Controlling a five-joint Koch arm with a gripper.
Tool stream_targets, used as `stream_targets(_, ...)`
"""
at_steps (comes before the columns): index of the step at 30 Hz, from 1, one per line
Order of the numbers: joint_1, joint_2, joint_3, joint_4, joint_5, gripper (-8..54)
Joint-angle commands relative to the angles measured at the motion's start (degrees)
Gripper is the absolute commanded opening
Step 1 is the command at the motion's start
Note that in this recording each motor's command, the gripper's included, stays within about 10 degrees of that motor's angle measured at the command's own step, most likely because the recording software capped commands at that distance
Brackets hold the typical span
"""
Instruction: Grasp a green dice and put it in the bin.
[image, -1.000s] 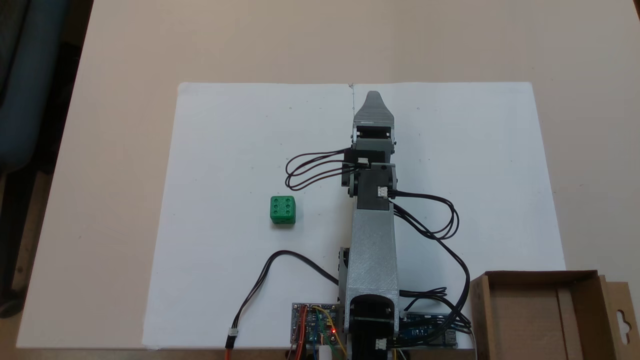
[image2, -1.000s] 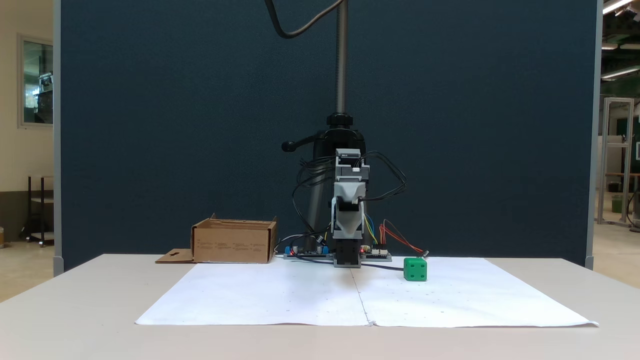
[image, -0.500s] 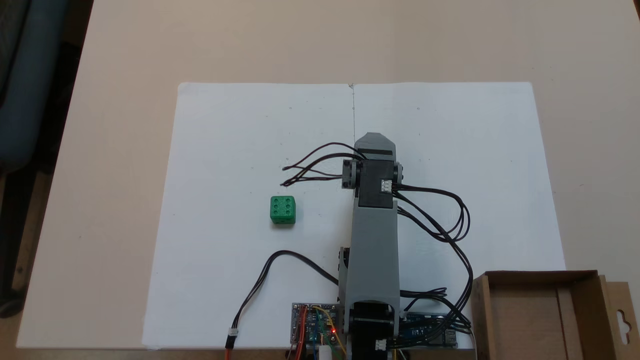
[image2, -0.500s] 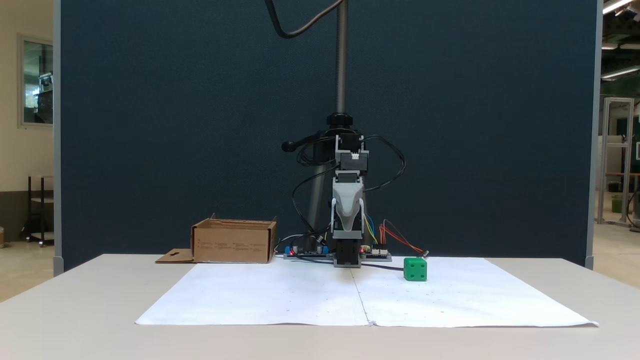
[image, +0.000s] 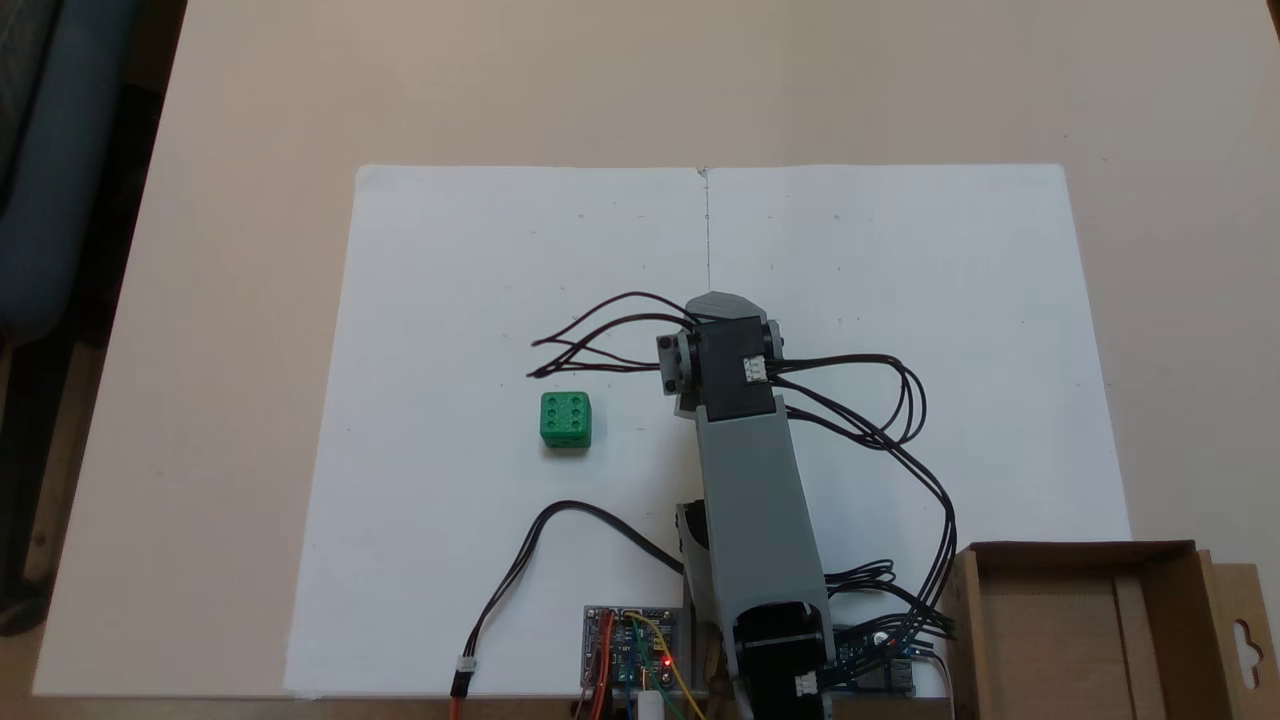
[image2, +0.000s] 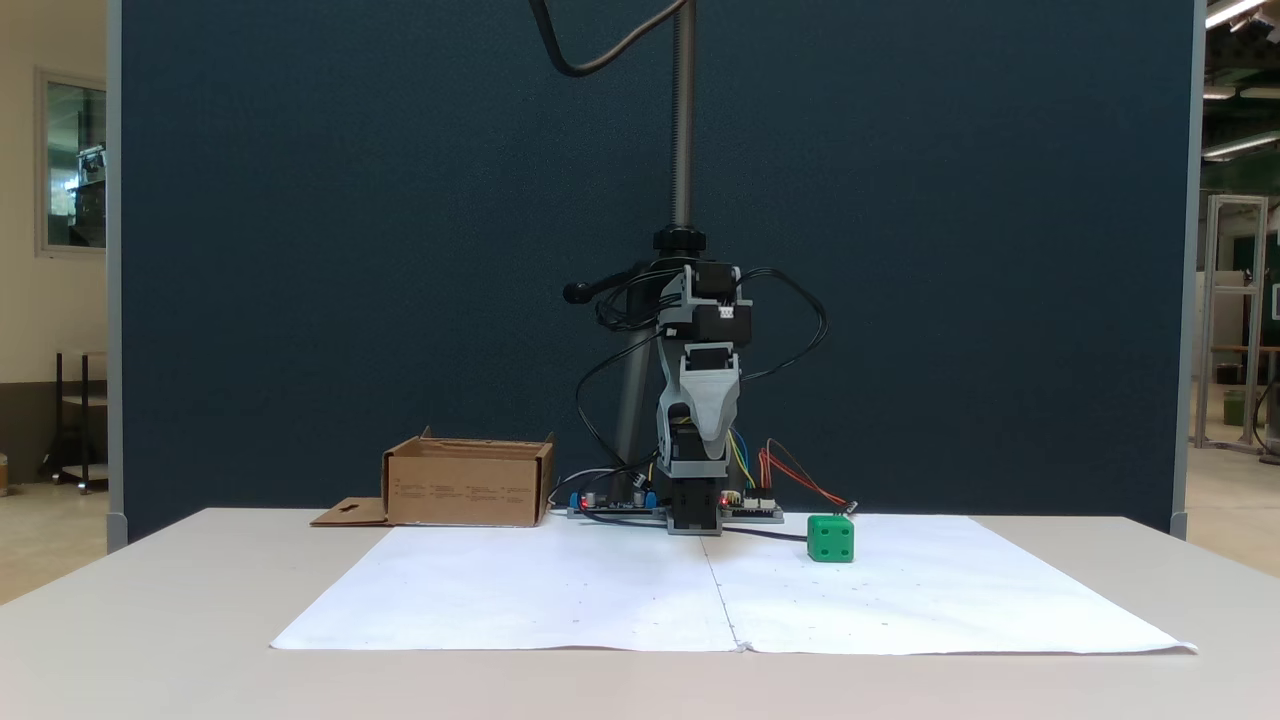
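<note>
The green dice (image: 565, 419) sits on the white paper (image: 480, 300), left of the arm in the top-down fixed view; in the front fixed view the dice (image2: 830, 538) is right of the arm. My gripper (image2: 713, 460) hangs well above the paper, pointing down, with one grey jaw facing the camera and the other behind it. From above, just a grey edge of the gripper (image: 722, 299) pokes out past the black wrist motor, up and right of the dice. Nothing is held. The brown cardboard bin (image: 1150, 560) stands at the bottom right beside the arm's base, its flap (image2: 348, 513) flat on the table.
Black cable loops (image: 590, 345) stick out from the wrist toward the dice, and more cables (image: 920, 440) hang on the bin's side. A loose black cable (image: 530, 560) lies on the paper below the dice. Circuit boards (image: 630, 645) sit by the base. A camera pole (image2: 683, 120) rises behind.
The arm has folded back toward its base, the gripper has tipped from stretched forward to pointing down, and the wrist has swung slightly toward the dice's side. The dice has not moved.
</note>
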Motion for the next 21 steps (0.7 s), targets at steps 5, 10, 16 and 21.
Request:
stream_targets(5, -8.7, 5.8, -3.6, 1.58, 9.14, 43.0)
stream_targets(10, -15.73, 5.71, -3.78, 1.49, 11.95, 43.1)
stream_targets(16, -22.94, 4.13, -4.22, -0.53, 15.47, 43.2)
stream_targets(21, -26.1, 0.79, -6.24, -3.08, 18.37, 43.3)
